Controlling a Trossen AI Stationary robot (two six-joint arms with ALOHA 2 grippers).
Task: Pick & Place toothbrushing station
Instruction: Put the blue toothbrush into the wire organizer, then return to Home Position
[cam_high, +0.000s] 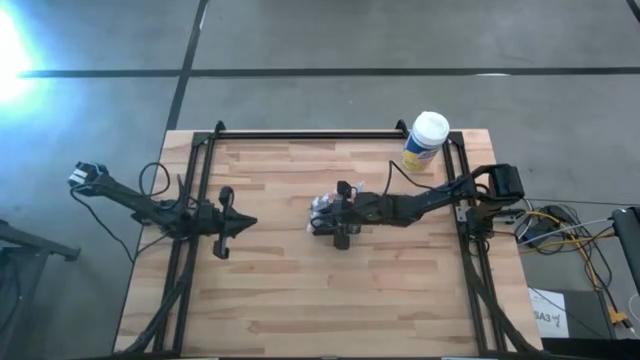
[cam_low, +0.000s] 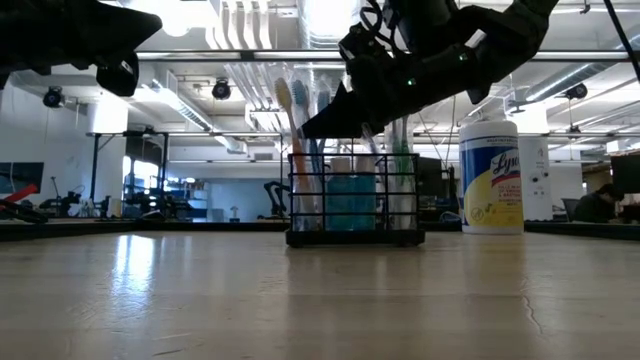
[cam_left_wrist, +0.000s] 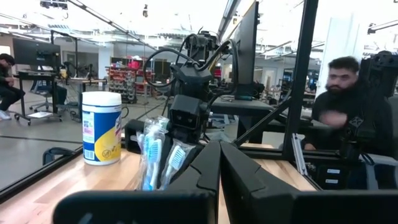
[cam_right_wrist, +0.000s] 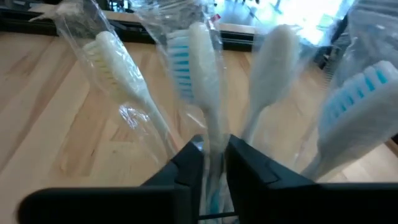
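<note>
The toothbrushing station (cam_low: 352, 205), a black mesh caddy, stands on its base at the table's middle (cam_high: 322, 207). Several wrapped toothbrushes stand upright in it. My right gripper (cam_right_wrist: 214, 167) reaches in from the table's right, above the caddy (cam_high: 335, 216), and is slightly open around one wrapped blue-and-white toothbrush (cam_right_wrist: 202, 68). My left gripper (cam_high: 245, 224) hovers at the table's left, shut and empty. In its wrist view (cam_left_wrist: 219, 180) it points toward the caddy (cam_left_wrist: 158, 162). My right gripper has the toothbrush's wrapped handle (cam_right_wrist: 211, 140), below the bristle head, between its two fingers (cam_right_wrist: 186, 165). The fingers slant down from the table's right (cam_low: 330, 118) and lie across the handle. The toothbrush stands about upright, its lower end in the caddy.
A yellow canister with a white lid (cam_high: 426, 140) stands at the table's far right (cam_low: 490, 175). Black frame rails (cam_high: 300, 133) run along the far, left and right edges. A person (cam_left_wrist: 348, 93) sits beyond the right side.
</note>
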